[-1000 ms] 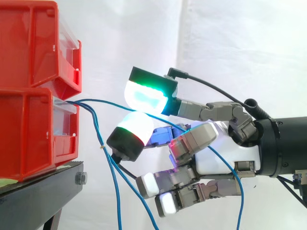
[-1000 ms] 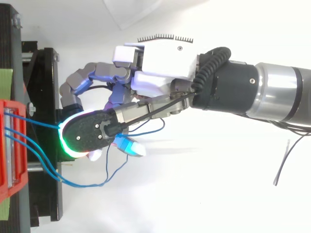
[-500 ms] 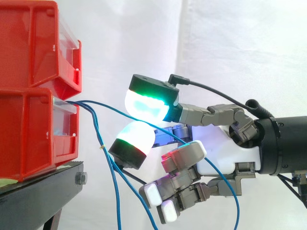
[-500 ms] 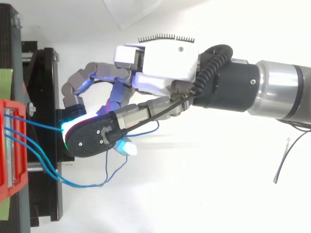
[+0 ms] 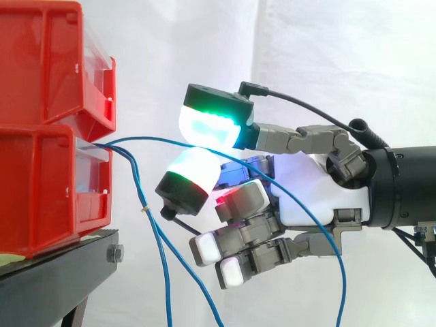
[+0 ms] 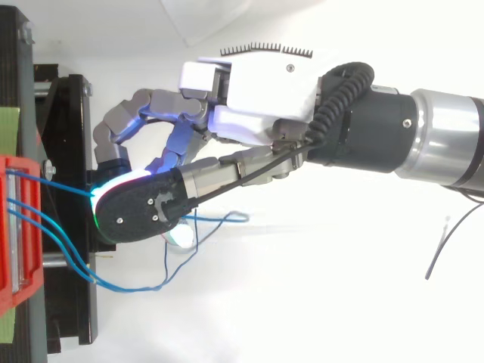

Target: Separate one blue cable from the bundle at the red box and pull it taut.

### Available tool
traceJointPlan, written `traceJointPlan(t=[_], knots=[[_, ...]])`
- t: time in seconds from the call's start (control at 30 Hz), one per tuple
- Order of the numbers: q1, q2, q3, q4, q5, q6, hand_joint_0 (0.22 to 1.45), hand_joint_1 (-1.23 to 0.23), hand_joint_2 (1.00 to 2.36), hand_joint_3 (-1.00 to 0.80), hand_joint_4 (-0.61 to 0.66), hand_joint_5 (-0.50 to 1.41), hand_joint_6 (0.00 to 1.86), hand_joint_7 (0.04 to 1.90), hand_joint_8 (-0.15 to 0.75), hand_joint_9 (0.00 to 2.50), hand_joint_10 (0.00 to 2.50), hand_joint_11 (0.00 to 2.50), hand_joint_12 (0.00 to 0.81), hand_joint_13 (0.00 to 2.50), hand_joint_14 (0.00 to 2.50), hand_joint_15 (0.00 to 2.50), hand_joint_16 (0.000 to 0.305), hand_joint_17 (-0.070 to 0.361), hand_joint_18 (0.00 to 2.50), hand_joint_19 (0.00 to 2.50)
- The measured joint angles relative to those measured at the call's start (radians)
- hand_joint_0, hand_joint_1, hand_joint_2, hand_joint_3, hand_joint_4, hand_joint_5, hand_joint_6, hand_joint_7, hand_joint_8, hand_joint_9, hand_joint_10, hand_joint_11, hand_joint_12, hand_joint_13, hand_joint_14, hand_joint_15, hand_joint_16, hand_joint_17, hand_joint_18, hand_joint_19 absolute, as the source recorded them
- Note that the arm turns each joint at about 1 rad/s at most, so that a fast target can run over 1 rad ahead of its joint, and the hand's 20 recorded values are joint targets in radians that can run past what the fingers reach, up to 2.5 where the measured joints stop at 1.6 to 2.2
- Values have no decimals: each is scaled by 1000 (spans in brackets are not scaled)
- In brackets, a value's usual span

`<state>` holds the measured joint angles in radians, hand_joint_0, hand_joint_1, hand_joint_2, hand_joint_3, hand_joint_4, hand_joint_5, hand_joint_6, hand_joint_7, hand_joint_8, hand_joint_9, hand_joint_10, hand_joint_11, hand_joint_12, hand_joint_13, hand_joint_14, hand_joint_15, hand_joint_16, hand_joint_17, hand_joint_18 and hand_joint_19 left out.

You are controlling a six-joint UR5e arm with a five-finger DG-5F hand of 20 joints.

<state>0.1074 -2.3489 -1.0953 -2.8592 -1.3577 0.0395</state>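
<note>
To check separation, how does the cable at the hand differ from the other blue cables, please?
The lifted cable arcs sideways to the hand; the other cables drop down. The lifted cable sits between pads; the other cables hang free. All are blue, from the lower bin.

No legible text, labels or numbers
</note>
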Motion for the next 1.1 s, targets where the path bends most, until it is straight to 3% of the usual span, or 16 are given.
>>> traceJointPlan(t=[0.17,0.5,0.67,0.83,1.0,1.1], knots=[[2,0,0,-1,25,49,640,-684,1015,-228,107,-279,927,1053,314,1153,24,1079,348,849,23,636,52,116,729,712],[2,0,0,-2,44,72,666,-796,1010,-341,100,-285,931,1022,306,1126,20,1101,346,856,25,640,51,116,751,697],[2,0,0,0,56,87,665,-756,1022,-129,66,-277,931,1018,294,1124,23,1107,338,861,25,643,51,115,760,698],[2,0,0,-1,61,96,663,-703,1023,-28,57,-271,933,1014,292,1138,23,1092,332,864,25,642,50,113,760,702],[5,0,0,-2,70,110,669,-694,1023,-17,71,-269,936,1000,292,1157,23,1148,337,871,23,640,50,112,768,689],[7,0,0,-3,74,120,672,-694,1021,-25,75,-268,936,1004,284,1239,17,1357,338,869,24,631,48,107,767,662]])
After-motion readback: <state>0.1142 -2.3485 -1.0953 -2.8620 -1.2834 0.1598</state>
